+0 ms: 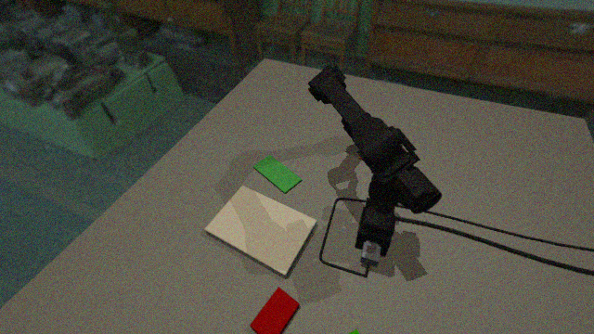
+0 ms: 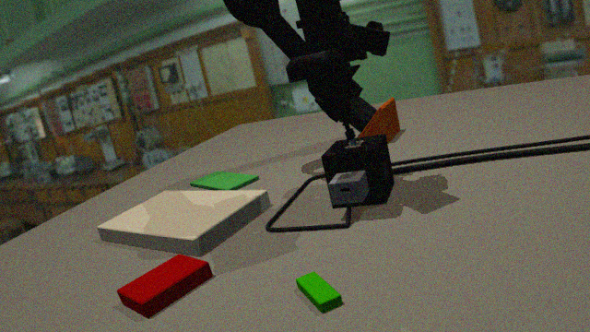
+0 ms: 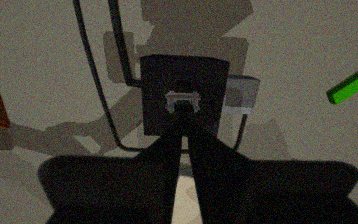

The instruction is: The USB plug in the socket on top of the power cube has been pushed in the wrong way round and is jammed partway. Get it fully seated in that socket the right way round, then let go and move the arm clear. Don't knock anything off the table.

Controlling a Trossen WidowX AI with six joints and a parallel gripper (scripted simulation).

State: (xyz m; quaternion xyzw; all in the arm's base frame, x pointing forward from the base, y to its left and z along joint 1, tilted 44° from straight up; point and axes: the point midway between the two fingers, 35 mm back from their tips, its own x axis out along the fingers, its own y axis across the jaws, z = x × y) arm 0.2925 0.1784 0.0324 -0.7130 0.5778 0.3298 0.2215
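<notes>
The black power cube (image 2: 380, 171) (image 3: 157, 72) stands on the table, with a grey slotted block (image 1: 370, 254) (image 2: 348, 188) (image 3: 242, 94) on its side. The metal-rimmed socket (image 3: 196, 101) is on its top face. My gripper (image 2: 349, 132) (image 3: 184, 127) comes down over the cube and is shut on the small dark USB plug (image 3: 184, 106), which stands upright at the socket. How deep the plug sits and which way round it faces cannot be told. In the top view the arm hides the fingertips and the plug.
A cream slab (image 1: 274, 237) (image 2: 184, 214), a green flat piece (image 1: 277, 173) (image 2: 224, 180), a red block (image 1: 275, 311) (image 2: 163, 283) and a small green block (image 2: 319, 290) (image 3: 345, 90) lie nearby. An orange wedge (image 2: 387, 120) stands behind the cube. Black cables (image 1: 492, 241) (image 2: 484, 151) run beside it.
</notes>
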